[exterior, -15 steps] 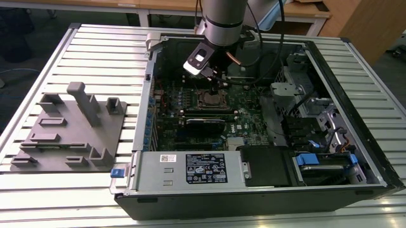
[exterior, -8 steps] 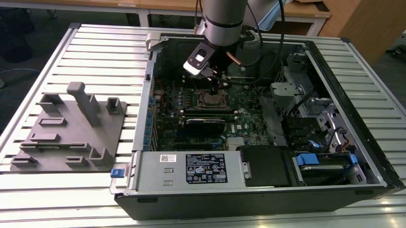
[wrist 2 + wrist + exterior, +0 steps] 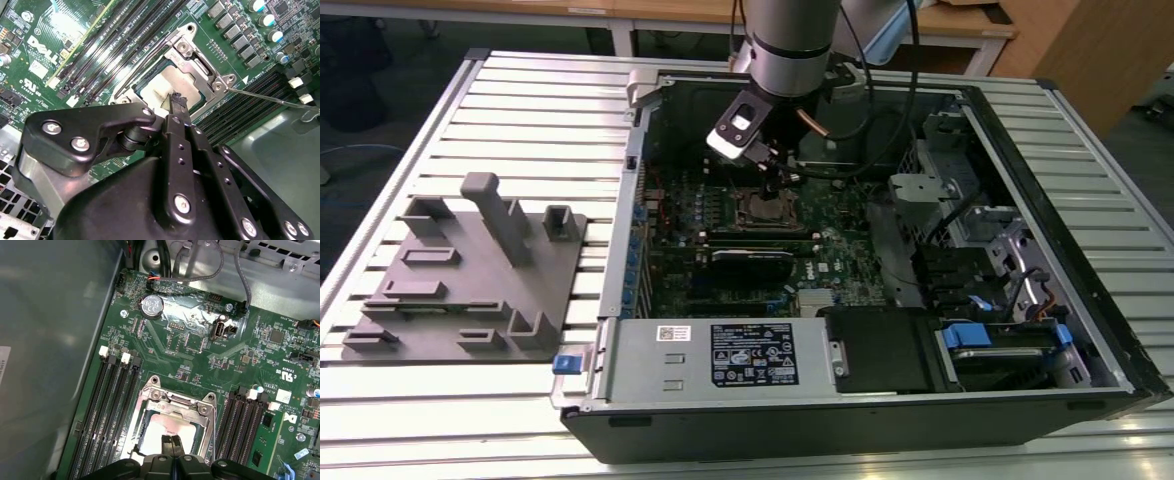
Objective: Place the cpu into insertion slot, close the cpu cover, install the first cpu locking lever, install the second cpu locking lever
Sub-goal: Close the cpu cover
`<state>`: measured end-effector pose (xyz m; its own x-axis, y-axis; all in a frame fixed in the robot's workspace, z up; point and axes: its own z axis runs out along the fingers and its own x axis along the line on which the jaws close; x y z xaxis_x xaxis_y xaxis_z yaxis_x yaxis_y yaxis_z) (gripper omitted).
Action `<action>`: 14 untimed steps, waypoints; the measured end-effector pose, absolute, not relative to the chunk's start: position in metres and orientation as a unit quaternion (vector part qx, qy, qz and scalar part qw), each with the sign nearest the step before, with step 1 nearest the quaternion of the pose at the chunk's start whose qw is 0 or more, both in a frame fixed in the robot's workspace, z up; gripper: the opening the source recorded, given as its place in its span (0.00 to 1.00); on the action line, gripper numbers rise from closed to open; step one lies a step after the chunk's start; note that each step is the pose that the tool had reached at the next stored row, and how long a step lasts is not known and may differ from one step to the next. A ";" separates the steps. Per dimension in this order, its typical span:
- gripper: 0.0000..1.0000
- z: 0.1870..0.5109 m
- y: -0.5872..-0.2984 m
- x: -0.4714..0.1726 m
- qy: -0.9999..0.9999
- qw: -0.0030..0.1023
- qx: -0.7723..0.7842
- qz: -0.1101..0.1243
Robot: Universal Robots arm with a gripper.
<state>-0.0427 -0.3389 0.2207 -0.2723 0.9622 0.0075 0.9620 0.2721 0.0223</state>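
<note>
Silvery square cpu cover (image 3: 177,404) frames the dull grey cpu (image 3: 165,426) beneath the black claw (image 3: 171,441), pinched closed

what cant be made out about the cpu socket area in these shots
- First wrist view: the end effector hides one edge of the cpu cover.
- Second wrist view: the end effector's body covers part of the cpu, so contact with it cannot be told.
- Exterior view: the insertion slot is too small to tell whether it is latched shut.
</note>
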 end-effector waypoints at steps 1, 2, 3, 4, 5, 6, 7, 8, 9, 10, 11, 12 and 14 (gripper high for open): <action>0.11 0.221 -0.339 -0.043 0.798 0.004 0.603 0.011; 0.11 0.221 -0.339 -0.043 0.798 0.004 0.603 0.011; 0.11 0.221 -0.339 -0.043 0.798 0.004 0.603 0.011; 0.11 0.221 -0.339 -0.043 0.798 0.004 0.602 0.011; 0.11 0.221 -0.339 -0.043 0.799 0.004 0.601 0.011; 0.11 0.221 -0.339 -0.043 0.799 0.004 0.601 0.011; 0.11 0.221 -0.339 -0.043 0.799 0.004 0.601 0.011; 0.11 0.221 -0.339 -0.043 0.799 0.004 0.601 0.011; 0.11 0.221 -0.339 -0.043 0.799 0.004 0.601 0.011; 0.11 0.221 -0.339 -0.043 0.799 0.004 0.601 0.011; 0.11 0.221 -0.339 -0.043 0.799 0.004 0.601 0.011; 0.11 0.221 -0.339 -0.043 0.800 0.004 0.601 0.011; 0.11 0.221 -0.339 -0.043 0.800 0.003 0.599 0.012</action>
